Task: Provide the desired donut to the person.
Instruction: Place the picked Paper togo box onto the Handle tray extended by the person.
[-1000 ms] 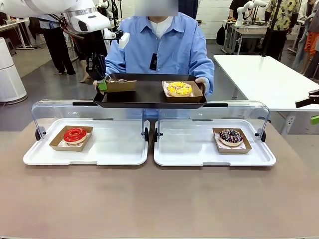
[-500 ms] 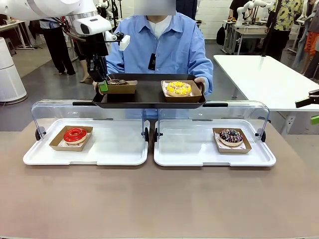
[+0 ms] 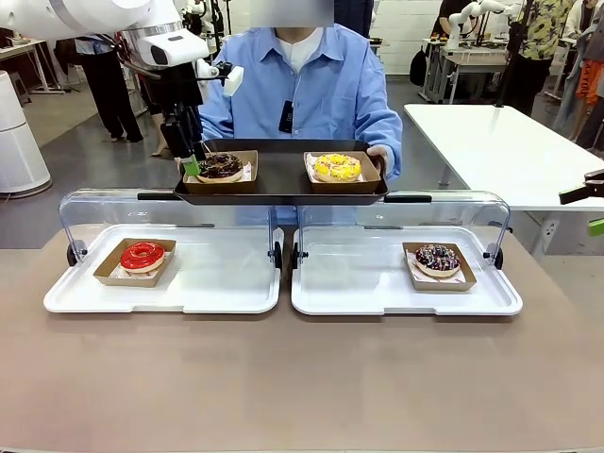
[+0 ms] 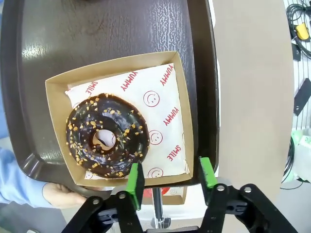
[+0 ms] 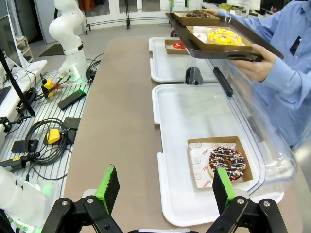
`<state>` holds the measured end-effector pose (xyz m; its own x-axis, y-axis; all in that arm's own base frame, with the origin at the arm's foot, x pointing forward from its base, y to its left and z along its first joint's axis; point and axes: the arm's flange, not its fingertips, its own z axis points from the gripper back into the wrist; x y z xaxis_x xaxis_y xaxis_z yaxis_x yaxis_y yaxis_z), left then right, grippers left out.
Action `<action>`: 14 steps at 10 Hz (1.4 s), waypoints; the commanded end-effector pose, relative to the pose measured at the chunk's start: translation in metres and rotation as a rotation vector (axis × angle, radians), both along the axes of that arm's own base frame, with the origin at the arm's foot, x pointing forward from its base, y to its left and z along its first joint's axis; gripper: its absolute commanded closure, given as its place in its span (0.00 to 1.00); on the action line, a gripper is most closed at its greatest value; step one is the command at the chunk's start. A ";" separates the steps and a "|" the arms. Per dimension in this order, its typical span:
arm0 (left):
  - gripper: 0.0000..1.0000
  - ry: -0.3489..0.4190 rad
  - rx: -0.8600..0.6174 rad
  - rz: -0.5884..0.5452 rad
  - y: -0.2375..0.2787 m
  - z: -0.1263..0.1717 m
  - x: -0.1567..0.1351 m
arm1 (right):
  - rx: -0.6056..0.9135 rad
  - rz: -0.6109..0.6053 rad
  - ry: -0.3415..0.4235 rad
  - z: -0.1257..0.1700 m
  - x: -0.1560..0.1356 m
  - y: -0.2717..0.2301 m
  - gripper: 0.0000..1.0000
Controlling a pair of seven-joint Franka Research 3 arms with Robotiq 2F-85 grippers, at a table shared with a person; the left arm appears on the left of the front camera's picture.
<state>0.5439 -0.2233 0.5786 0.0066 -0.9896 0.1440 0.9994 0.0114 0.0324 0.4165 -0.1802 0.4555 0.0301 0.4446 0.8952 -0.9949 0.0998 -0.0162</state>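
Left gripper (image 3: pixel 192 162) hung over the left end of the dark tray (image 3: pixel 283 192), fingers spread wide and empty, green pads (image 4: pixel 135 178) just clear of the near edge of the cardboard box (image 4: pixel 58 97). Chocolate donut (image 4: pixel 107 135), with nut crumbs on top, sat in that box on printed paper, not pinched by anything. Judged as delivered, because the box rested flat on the tray and the jaws stood open above it. Tray held level in the air by the person (image 3: pixel 311 85), one hand (image 3: pixel 381 157) at its right end, probably to receive the order over the clear covers. Yellow donut (image 3: pixel 338 167) also on the tray, to the right. Right gripper (image 5: pixel 165 191) spread open too, empty, held high, off to the right of the sprinkled donut (image 5: pixel 226 162) in its white tray (image 5: pixel 170 126). Red donut (image 3: pixel 142 255) apart in the other white tray.
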 end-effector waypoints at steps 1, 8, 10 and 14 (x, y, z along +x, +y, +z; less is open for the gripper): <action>0.00 -0.001 -0.024 -0.014 0.000 0.002 0.004 | 0.007 0.004 -0.001 -0.001 -0.001 0.000 0.00; 0.00 0.011 -0.023 -0.011 0.000 0.004 -0.003 | 0.007 0.004 -0.001 -0.001 -0.001 0.000 0.00; 0.00 0.009 -0.042 -0.033 0.005 0.009 -0.015 | 0.007 0.004 -0.001 -0.001 -0.001 0.000 0.00; 0.00 -0.064 -0.082 -0.073 0.047 0.032 -0.083 | 0.007 0.004 -0.001 -0.001 -0.001 0.000 0.00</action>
<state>0.4875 -0.1997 0.6170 -0.0444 -0.9815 0.1863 0.9972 -0.0321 0.0682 0.4167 -0.1800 0.4553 0.0303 0.4445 0.8953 -0.9949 0.0993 -0.0157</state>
